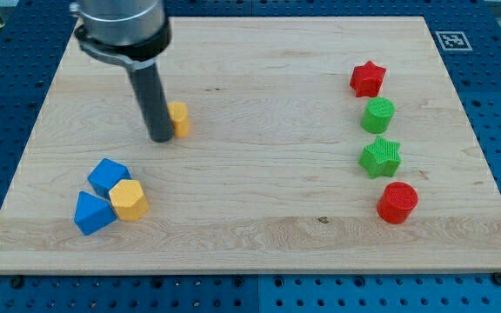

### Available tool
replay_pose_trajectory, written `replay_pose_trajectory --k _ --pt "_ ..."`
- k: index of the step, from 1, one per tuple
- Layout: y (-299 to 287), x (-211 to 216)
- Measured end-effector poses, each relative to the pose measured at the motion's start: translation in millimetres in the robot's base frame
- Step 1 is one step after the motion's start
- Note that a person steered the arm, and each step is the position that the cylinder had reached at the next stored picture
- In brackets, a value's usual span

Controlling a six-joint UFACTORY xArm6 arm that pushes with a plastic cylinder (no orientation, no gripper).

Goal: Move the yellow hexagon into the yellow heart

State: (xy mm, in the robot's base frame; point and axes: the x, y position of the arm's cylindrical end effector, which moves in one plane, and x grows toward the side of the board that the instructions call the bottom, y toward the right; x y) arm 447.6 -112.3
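The yellow hexagon [130,199] lies at the view's lower left, touching two blue blocks: one [108,176] up-left of it and one [93,213] to its left. The yellow heart [178,119] sits in the upper-left part of the board, partly hidden behind my rod. My tip [161,136] rests on the board just left of the yellow heart, touching or almost touching it. The tip is up and to the right of the yellow hexagon, well apart from it.
At the view's right stands a column of blocks: a red star [368,78], a green cylinder [377,115], a green star [380,157] and a red cylinder [397,203]. The wooden board [259,235] lies on a blue perforated table.
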Motion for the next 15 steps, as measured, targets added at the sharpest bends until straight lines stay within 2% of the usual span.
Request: replay_pose_trajectory --k 2,3,5,6,7,9,12,13,15 --pt "12.6 -4.6" --pt "16.6 11.5" --pt "113.4 63.5" --pt "130.2 112.5" --pt "118.6 171.5" --pt "110.4 170.6" --pt "40.2 171.2" --pt "0.5 170.8" --pt "-30.3 170.5"
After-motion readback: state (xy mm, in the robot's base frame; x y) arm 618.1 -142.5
